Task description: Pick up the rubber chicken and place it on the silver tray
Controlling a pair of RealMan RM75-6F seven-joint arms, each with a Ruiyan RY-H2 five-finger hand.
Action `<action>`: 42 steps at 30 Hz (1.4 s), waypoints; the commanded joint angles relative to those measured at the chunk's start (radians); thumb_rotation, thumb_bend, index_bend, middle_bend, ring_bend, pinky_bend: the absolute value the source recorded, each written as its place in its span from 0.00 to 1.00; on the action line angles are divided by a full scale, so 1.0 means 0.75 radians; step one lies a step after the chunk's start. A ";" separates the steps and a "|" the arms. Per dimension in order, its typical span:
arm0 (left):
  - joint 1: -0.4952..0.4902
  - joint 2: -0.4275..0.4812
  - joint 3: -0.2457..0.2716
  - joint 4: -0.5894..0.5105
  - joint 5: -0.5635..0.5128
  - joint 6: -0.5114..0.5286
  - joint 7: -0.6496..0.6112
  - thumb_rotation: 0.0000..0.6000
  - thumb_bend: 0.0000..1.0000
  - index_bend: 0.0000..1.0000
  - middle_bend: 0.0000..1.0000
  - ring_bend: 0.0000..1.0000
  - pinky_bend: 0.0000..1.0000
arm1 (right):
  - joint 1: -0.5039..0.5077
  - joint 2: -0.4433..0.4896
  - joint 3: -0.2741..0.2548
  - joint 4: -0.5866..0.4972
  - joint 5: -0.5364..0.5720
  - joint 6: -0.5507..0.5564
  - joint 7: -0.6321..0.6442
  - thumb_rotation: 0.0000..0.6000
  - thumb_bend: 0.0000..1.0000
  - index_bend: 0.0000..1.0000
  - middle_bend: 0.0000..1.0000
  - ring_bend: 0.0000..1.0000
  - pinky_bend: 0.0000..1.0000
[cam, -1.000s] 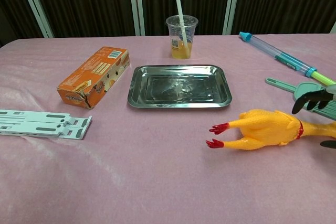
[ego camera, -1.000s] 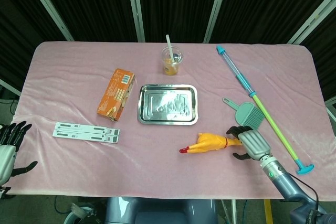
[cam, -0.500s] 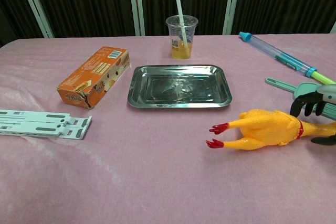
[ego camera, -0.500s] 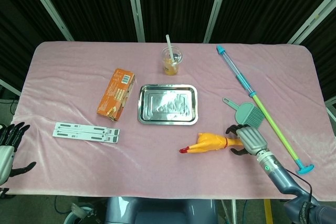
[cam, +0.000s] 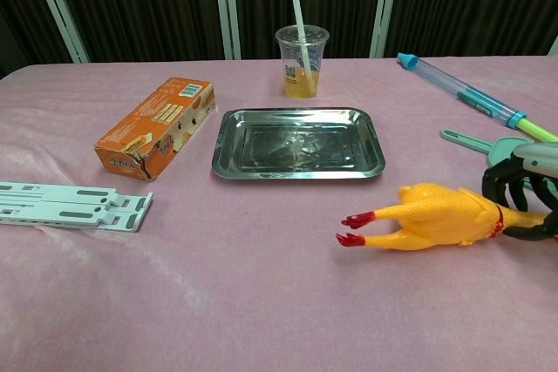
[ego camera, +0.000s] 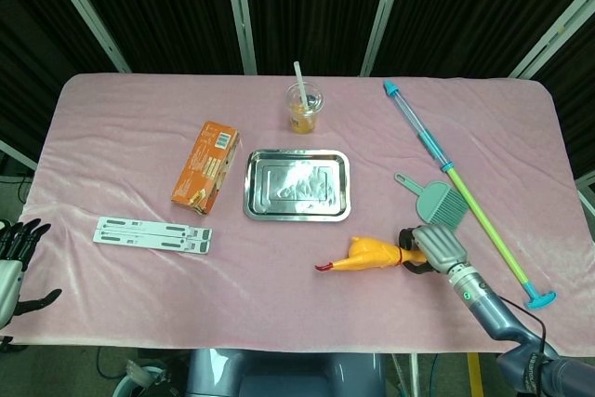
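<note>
Since the earlier frames our right hand [cam: 521,202] has closed in on the rubber chicken [cam: 427,218], its dark fingers now wrapped around the neck end where before they stood apart from it; the bird has shifted a little, its red feet swinging slightly left.

Across the pink tabletop [ego camera: 121,155], going by size: the long blue-and-green stick [ego camera: 456,178] runs along the right side, the silver tray [ego camera: 297,185] sits at centre, the orange box [ego camera: 205,166] lies to its left with the pale flat rails [ego camera: 152,233] nearer and further left, the small teal brush [ego camera: 432,197] lies just beyond our right hand, and the plastic cup [ego camera: 304,107] with its straw stands at the far side behind the tray.

The chicken lies on its side at the near right of the tray, apart from it, feet pointing left. It is bright yellow, with red feet and a red band at the neck. We judge it light, soft and squashy — it will bend and droop from a grip at one end, so the thicker body would carry it more steadily than the thin neck.

Our left hand [ego camera: 14,258] hovers at the near left edge, holding nothing, fingers apart.
</note>
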State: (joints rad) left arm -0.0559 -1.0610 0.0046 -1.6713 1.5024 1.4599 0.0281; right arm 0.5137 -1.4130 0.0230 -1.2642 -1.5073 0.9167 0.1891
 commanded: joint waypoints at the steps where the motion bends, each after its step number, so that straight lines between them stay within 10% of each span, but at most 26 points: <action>1: -0.003 0.001 0.004 0.001 0.013 -0.003 -0.016 1.00 0.00 0.11 0.05 0.00 0.00 | 0.004 0.010 -0.011 -0.014 -0.013 0.003 0.032 1.00 0.43 0.75 0.60 0.61 0.75; 19: -0.147 0.034 -0.065 -0.112 0.165 -0.039 -0.035 1.00 0.00 0.20 0.18 0.09 0.10 | 0.023 0.152 -0.066 -0.214 -0.158 0.117 0.397 1.00 0.48 0.83 0.67 0.68 0.82; 29: -0.353 0.059 -0.108 -0.371 0.233 -0.282 0.044 1.00 0.00 0.17 0.18 0.09 0.13 | 0.055 0.173 -0.034 -0.317 -0.151 0.137 0.350 1.00 0.48 0.83 0.67 0.68 0.82; 42: -0.624 -0.154 -0.238 -0.553 -0.101 -0.601 0.468 1.00 0.00 0.18 0.22 0.15 0.15 | 0.090 0.161 0.069 -0.445 0.001 0.113 0.185 1.00 0.48 0.83 0.67 0.68 0.82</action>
State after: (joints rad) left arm -0.4800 -1.1201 -0.1419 -2.0638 1.4947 1.0410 0.3158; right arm 0.5784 -1.2930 0.0688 -1.5893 -1.5133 1.0008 0.3367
